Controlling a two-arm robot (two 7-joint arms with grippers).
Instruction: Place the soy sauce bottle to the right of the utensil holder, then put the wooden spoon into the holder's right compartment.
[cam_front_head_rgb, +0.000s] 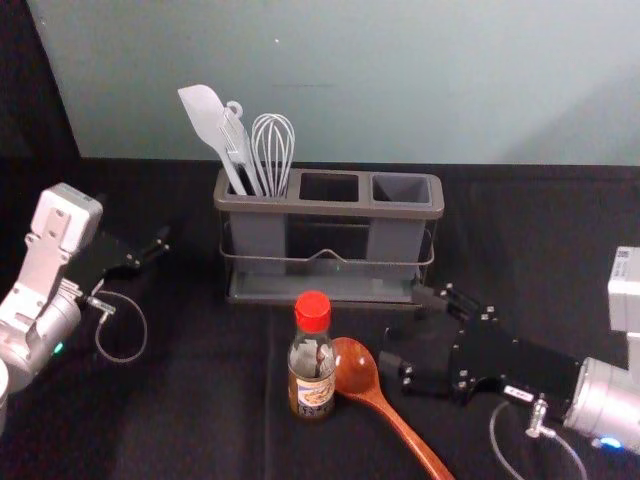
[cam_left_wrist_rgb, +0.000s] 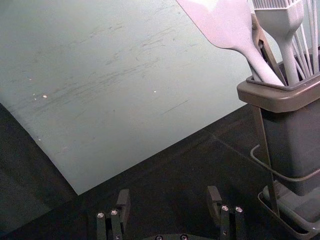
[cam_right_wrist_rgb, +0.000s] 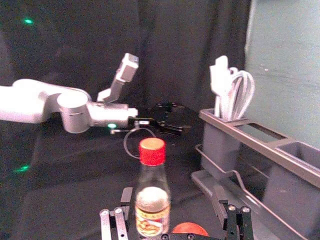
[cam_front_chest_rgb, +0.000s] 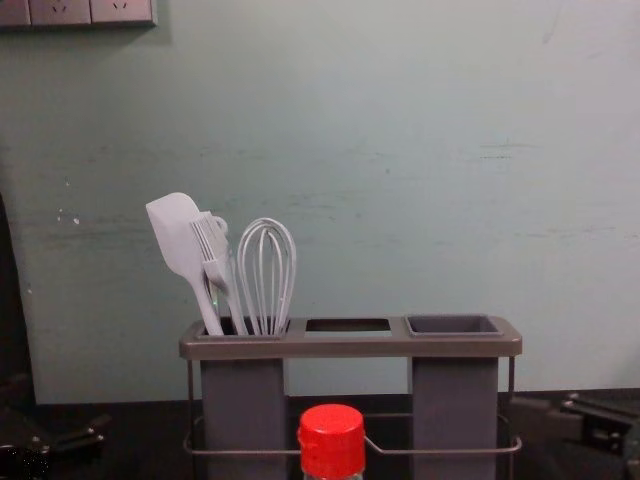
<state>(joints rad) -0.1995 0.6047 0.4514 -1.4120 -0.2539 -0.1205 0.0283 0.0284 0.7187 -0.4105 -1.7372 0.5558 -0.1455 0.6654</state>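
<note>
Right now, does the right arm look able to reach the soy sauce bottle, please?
Probably yes: the right gripper, jaws open, points toward the bottle, with only the low wooden spoon between.

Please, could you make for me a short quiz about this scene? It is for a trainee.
1. Multiple choice: what colour is the cap of the bottle?
A) green
B) red
C) white

2. True or false: the spoon lies on the table, outside the holder.

3. Fill in: the left gripper, left of the holder, and the right gripper, right of the spoon, are both ____ (open or shut).

Key: 1. B; 2. true; 3. open
</note>
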